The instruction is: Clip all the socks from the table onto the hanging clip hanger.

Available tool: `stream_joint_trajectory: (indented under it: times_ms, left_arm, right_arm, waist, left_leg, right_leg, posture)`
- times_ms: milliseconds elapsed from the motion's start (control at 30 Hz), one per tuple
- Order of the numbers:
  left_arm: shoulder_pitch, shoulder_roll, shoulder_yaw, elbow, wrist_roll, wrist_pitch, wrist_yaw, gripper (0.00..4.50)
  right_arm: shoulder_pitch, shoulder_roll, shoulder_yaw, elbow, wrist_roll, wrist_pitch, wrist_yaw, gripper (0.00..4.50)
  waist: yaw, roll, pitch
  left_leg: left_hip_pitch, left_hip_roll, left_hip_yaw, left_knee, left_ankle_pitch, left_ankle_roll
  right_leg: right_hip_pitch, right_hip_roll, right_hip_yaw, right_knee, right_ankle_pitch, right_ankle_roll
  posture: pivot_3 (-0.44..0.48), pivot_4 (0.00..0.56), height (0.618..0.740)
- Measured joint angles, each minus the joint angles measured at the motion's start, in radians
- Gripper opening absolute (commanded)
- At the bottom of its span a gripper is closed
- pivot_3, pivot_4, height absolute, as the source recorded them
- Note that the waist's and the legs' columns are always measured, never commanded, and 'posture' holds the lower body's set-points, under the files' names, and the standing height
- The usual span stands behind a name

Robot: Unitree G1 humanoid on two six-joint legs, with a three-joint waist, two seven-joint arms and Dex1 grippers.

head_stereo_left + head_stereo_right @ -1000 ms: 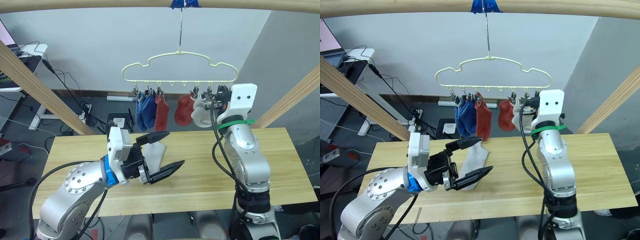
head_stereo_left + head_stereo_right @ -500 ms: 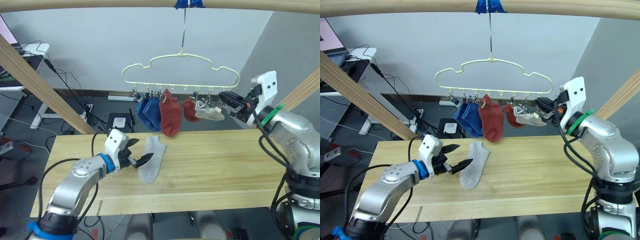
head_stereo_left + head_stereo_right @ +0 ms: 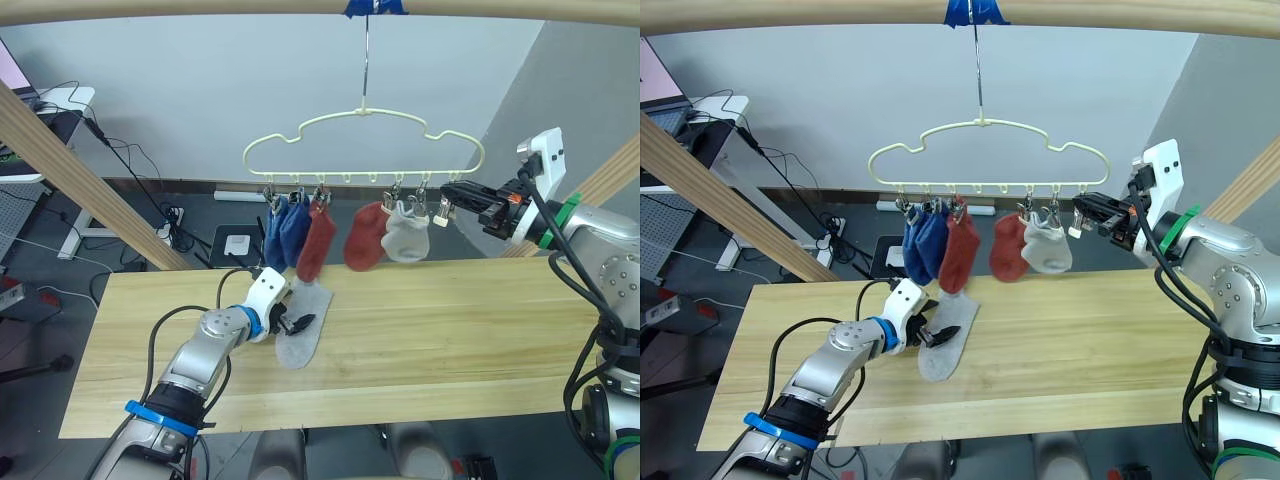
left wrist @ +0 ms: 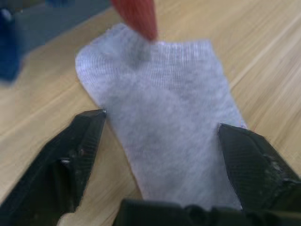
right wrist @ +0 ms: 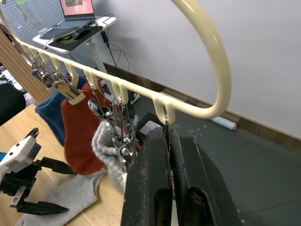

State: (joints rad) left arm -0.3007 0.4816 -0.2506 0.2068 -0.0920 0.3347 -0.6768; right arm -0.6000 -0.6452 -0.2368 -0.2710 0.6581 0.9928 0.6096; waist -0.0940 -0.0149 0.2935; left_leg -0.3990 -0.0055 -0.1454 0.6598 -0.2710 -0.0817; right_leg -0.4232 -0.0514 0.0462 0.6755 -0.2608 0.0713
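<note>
On the table [image 3: 450,330]:
Grey sock [image 3: 302,325]: flat, long axis running away from the robot.
Left gripper [image 3: 296,322]: fingers spread astride it.
Right gripper [image 3: 447,194]: pinched closed at the clip hanger [image 3: 362,140].

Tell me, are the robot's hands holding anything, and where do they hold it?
The right gripper is shut on the clip hanger, pinching the wire of its end clip. The left gripper is open around the grey sock on the table, not gripping yet.

1. The sock [image 3: 300,333] lies on the table [image 3: 450,330], between the spread fingers of the left gripper [image 3: 297,324].
2. The clip hanger [image 3: 362,140] hangs above, its end clip [image 5: 165,123] pinched in the right gripper [image 3: 452,191].
</note>
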Motion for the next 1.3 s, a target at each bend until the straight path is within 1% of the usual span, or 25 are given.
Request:
stream_joint_trajectory:
  times_ms: [67, 100, 167, 300, 367, 500, 667, 800, 867, 1033, 1100, 1200, 1300]
  left_arm:
    - [0.012, 0.005, 0.000, -0.003, 0.002, -0.009, -0.026, 2.63]
    - [0.017, 0.007, 0.000, -0.006, 0.003, -0.012, -0.036, 2.40]
    - [0.027, 0.007, 0.000, -0.011, 0.008, -0.018, -0.054, 1.80]
    - [0.046, 0.004, 0.000, -0.018, 0.028, -0.058, -0.057, 0.55]
    - [0.071, 0.001, 0.000, -0.051, 0.028, -0.080, -0.060, 0.03]
    - [0.105, -0.006, 0.003, -0.141, 0.003, -0.083, -0.087, 0.03]
    - [0.137, -0.001, 0.032, -0.313, -0.112, -0.087, -0.183, 0.03]
    - [0.152, 0.053, 0.032, -0.450, -0.181, -0.116, -0.289, 0.03]
    - [0.148, 0.067, 0.032, -0.488, -0.198, -0.137, -0.326, 0.03]
    - [0.099, 0.054, 0.031, -0.495, -0.197, -0.215, -0.355, 0.03]
    - [0.062, 0.018, 0.028, -0.485, -0.195, -0.244, -0.346, 0.03]
    - [0.018, -0.039, 0.019, -0.463, -0.191, -0.278, -0.328, 0.03]
    - [-0.017, -0.092, 0.014, -0.427, -0.184, -0.299, -0.307, 0.03]
  right_arm:
    - [0.000, 0.000, 0.000, -0.001, 0.002, 0.000, -0.002, 0.00]
    - [0.002, -0.001, 0.000, -0.002, 0.002, 0.000, -0.003, 0.00]
    - [0.005, -0.001, 0.000, -0.006, 0.002, 0.000, -0.007, 0.00]
    - [0.019, 0.000, 0.000, -0.023, 0.010, 0.000, -0.019, 0.00]
    - [0.030, 0.000, 0.003, -0.031, 0.021, 0.000, -0.020, 0.00]
    - [0.029, -0.007, 0.004, -0.033, 0.044, 0.028, -0.021, 0.00]
    - [-0.002, -0.053, -0.021, -0.015, 0.114, 0.121, -0.018, 0.00]
    - [-0.025, -0.078, -0.061, 0.024, 0.183, 0.198, -0.009, 0.00]
    - [-0.046, -0.084, -0.077, 0.051, 0.217, 0.244, -0.008, 0.00]
    - [-0.109, -0.075, -0.181, 0.164, 0.351, 0.424, -0.042, 0.00]
    - [-0.117, -0.066, -0.218, 0.184, 0.397, 0.490, -0.058, 0.00]
    - [-0.126, -0.021, -0.277, 0.206, 0.460, 0.571, -0.104, 0.00]
    - [-0.129, 0.020, -0.327, 0.214, 0.506, 0.610, -0.172, 0.00]
  waist:
    - [-0.002, 0.000, 0.000]
    - [-0.002, 0.000, 0.000]
    - [-0.002, 0.000, 0.000]
    - [-0.002, 0.000, 0.000]
    - [-0.002, 0.000, 0.000]
    - [-0.001, 0.000, 0.000]
    - [0.001, 0.000, 0.000]
    - [0.002, 0.000, 0.000]
    - [0.002, 0.000, 0.000]
    - [0.005, 0.000, 0.000]
    - [0.005, 0.000, 0.000]
    - [0.003, 0.000, 0.000]
    - [0.002, 0.000, 0.000]
  left_leg:
    - [0.000, 0.000, 0.000, 0.000, 0.000, 0.000]
    - [0.000, 0.000, 0.000, 0.000, 0.000, 0.000]
    - [0.000, 0.000, 0.000, 0.000, 0.000, 0.000]
    - [0.000, 0.000, 0.000, 0.000, 0.000, 0.000]
    - [0.000, 0.000, 0.000, 0.000, 0.000, 0.000]
    - [0.000, -0.001, 0.000, 0.000, 0.000, 0.000]
    - [0.000, 0.000, 0.000, 0.001, 0.000, 0.000]
    - [0.000, 0.000, 0.000, 0.000, 0.000, 0.000]
    - [0.000, 0.000, 0.001, 0.000, 0.000, 0.000]
    - [0.000, 0.000, 0.001, 0.001, 0.000, 0.000]
    - [-0.001, 0.000, 0.002, 0.001, 0.000, 0.000]
    - [-0.001, 0.001, 0.005, 0.001, 0.000, 0.000]
    - [-0.001, 0.001, 0.007, 0.001, 0.000, 0.001]
  right_leg:
    - [0.000, 0.000, 0.000, 0.000, 0.000, 0.000]
    - [0.000, 0.000, 0.000, 0.000, 0.000, 0.000]
    - [0.000, 0.000, 0.000, 0.001, 0.000, 0.000]
    - [0.000, 0.000, 0.000, 0.001, 0.000, 0.000]
    - [0.000, -0.001, 0.000, 0.001, 0.000, 0.000]
    - [0.000, -0.001, 0.000, 0.000, 0.000, 0.000]
    - [0.001, -0.001, 0.000, 0.000, 0.000, 0.000]
    - [0.001, -0.001, 0.000, -0.001, 0.000, 0.000]
    - [0.001, -0.001, 0.000, -0.001, 0.000, 0.000]
    - [0.001, -0.001, 0.000, -0.001, 0.000, 0.000]
    - [0.001, -0.001, 0.000, -0.002, 0.000, 0.000]
    - [0.001, -0.001, 0.000, -0.002, 0.000, 0.000]
    - [0.001, -0.001, 0.000, -0.001, 0.000, 0.000]
  posture:
    - [-0.195, 0.276, 0.740]
    - [-0.195, 0.277, 0.740]
    - [-0.195, 0.278, 0.740]
    - [-0.189, 0.281, 0.740]
    - [-0.188, 0.284, 0.740]
    - [-0.186, 0.283, 0.740]
    - [-0.188, 0.282, 0.740]
    - [-0.191, 0.276, 0.740]
    - [-0.193, 0.273, 0.740]
    - [-0.198, 0.268, 0.740]
    - [-0.199, 0.268, 0.740]
    - [-0.200, 0.268, 0.740]
    - [-0.205, 0.267, 0.740]
